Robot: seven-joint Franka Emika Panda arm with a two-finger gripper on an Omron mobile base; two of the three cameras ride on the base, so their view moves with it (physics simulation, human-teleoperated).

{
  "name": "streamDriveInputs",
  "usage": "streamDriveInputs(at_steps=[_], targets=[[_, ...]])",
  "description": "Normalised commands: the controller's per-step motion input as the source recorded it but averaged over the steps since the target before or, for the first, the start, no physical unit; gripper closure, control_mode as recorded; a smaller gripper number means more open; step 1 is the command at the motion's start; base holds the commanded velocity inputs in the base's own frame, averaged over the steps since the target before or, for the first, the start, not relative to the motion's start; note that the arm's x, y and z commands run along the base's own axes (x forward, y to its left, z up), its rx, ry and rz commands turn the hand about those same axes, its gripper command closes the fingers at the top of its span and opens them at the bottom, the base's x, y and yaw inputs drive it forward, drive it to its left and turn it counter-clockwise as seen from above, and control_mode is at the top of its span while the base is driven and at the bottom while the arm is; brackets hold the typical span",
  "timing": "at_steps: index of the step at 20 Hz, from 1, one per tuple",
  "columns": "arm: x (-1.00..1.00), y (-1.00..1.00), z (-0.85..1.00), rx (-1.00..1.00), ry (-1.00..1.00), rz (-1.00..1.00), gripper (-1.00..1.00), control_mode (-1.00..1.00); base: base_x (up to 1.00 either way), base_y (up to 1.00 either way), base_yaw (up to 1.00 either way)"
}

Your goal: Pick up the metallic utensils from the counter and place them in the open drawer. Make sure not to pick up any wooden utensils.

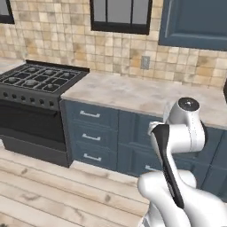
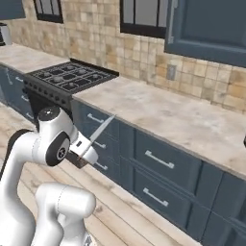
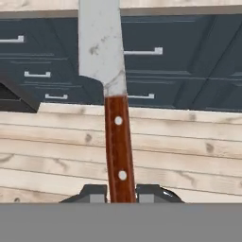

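Hand view: knife (image 3: 109,94) runs up the middle of the frame, reddish-brown handle low, silver blade reaching the top edge.
Jaws: clamped on the butt of the handle, one dark fingertip (image 3: 94,193) on each side at the bottom centre.
Why held so: gripping the handle end leaves the whole blade free ahead of the gripper (image 3: 121,194), which I judge suits sliding it blade-first into a drawer.
Right base view: gripper (image 2: 82,153) sits at centre left, off the worktop, with the blade slanting up toward the cabinet fronts (image 2: 158,168).
Carry height: knife hangs over the wooden floor (image 3: 189,156), touching nothing else.
Open drawer: none of the fronts in frame looks pulled out, so the target seems to lie elsewhere.
Count, knives: one.
Count, handle rivets: two.
Count, stoves: one (image 1: 35,80), at upper left of the left base view.
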Motion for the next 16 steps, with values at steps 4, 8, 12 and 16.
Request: streamDriveInputs(at_steps=[4,8,12,16], targets=[[0.0,0.0,0.0,0.0,0.0,0.0,1.0,1.0,1.0,-0.08,0.57],[0.0,0.0,0.0,0.0,0.0,0.0,1.0,1.0,1.0,-0.07,0.55],[0.0,0.0,0.0,0.0,0.0,0.0,1.0,1.0,1.0,-0.02,0.54],[0.0,0.0,0.0,0.0,0.0,0.0,1.0,1.0,1.0,0.0,0.52]])
